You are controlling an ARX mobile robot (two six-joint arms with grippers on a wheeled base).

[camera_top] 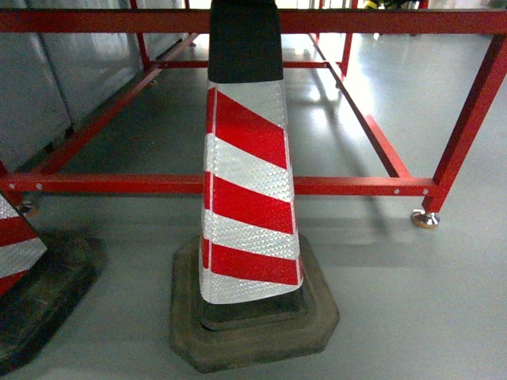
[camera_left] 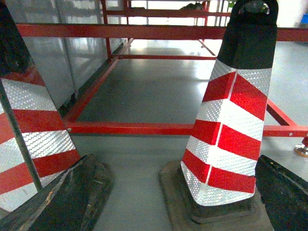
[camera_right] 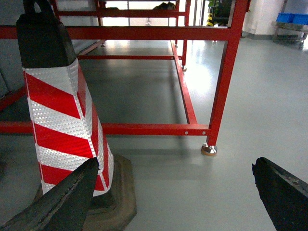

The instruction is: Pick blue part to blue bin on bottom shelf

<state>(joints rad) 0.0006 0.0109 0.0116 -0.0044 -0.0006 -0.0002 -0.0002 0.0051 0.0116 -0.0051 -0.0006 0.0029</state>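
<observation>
Where cone (camera_top: 247, 182) fronts red frame (camera_top: 238, 185), fingers (camera_right: 62, 202) spread.

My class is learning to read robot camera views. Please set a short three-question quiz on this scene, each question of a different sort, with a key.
1. True or false: the striped traffic cone stands upright on the grey floor, in front of the red metal frame.
2. Multiple choice: what is held in the right gripper? A) a cone; B) nothing, its fingers are spread apart; C) a blue part.
3. Fill in: the left wrist view shows ___ striped cones.

Key: 1 true; 2 B; 3 two.
</observation>
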